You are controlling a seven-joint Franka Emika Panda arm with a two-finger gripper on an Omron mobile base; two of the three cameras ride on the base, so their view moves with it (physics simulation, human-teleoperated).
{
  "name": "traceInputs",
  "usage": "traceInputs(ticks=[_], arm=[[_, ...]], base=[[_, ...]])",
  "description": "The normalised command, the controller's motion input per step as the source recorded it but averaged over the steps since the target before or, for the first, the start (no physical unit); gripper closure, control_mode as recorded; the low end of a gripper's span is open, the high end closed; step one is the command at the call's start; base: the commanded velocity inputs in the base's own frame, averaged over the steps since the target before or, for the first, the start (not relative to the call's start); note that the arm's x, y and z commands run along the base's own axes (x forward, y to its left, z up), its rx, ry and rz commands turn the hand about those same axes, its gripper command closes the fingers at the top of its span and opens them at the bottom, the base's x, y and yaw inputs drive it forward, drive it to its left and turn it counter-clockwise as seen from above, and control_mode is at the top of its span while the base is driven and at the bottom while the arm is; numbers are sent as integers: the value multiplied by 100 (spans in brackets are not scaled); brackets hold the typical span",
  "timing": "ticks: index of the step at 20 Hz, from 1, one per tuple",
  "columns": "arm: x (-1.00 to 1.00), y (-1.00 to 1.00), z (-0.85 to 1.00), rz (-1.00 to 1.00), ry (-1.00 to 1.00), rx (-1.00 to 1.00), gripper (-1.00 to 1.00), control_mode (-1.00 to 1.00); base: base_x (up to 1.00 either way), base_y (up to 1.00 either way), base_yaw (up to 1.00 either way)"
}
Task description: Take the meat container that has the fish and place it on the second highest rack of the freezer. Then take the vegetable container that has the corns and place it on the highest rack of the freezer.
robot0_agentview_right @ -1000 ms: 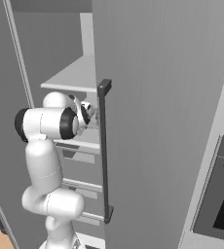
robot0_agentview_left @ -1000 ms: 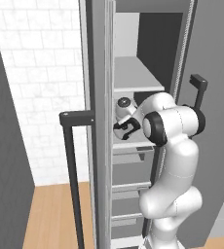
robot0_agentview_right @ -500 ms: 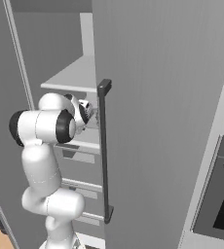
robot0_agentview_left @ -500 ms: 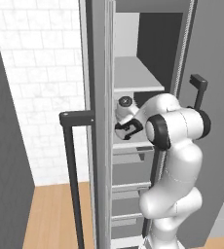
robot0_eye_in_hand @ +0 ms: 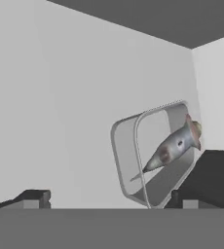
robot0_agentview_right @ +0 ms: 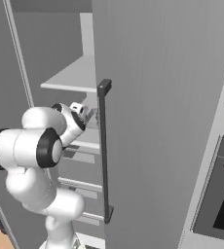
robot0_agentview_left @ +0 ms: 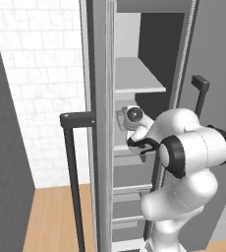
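The end effector (robot0_eye_in_hand: 109,199) stands with its fingers (robot0_eye_in_hand: 33,197) spread wide and nothing clamped between them. The container (robot0_eye_in_hand: 155,153) with the fish (robot0_eye_in_hand: 175,146) sits just ahead of the right-hand finger in the hand view, on the pale shelf of the freezer (robot0_agentview_left: 134,74). From the base views the hand is reaching in below the highest rack (robot0_agentview_left: 137,78), so the container appears to lie at the level of the second highest rack, though the board itself is mostly hidden behind the arm.

The main risk, as I judge it, is the withdrawal. The right finger is very near the container's rim, possibly touching; I cannot tell which. If the hand pulls back at an angle or rolls, that finger could catch the rim and drag or tip the container off the shelf, spilling the fish.

A second risk is the tight space. The elbow and wrist sit between the freezer's frame and its open door (robot0_agentview_right: 158,121), close to the door handle (robot0_agentview_right: 104,151). A wide swing out could knock the door or the shelf edge.

The container also looks tilted in the hand view, but that may be only the camera's roll.
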Motion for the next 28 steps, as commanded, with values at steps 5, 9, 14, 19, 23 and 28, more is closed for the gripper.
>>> traceInputs(ticks=[5,9,14,19,23,28], arm=[[-54,-20,82,-12,8,3,-100,-100],[-89,-12,53,-16,12,3,-100,-100],[-62,-13,88,-13,13,10,-100,-100],[-48,-8,71,-12,16,10,-100,-100],[-89,0,3,-11,15,11,-100,-100],[-97,-3,-3,-15,5,12,-100,-100]], base=[[0,0,0],[0,0,0],[0,0,0],[0,0,0],[0,0,0],[0,0,0]])
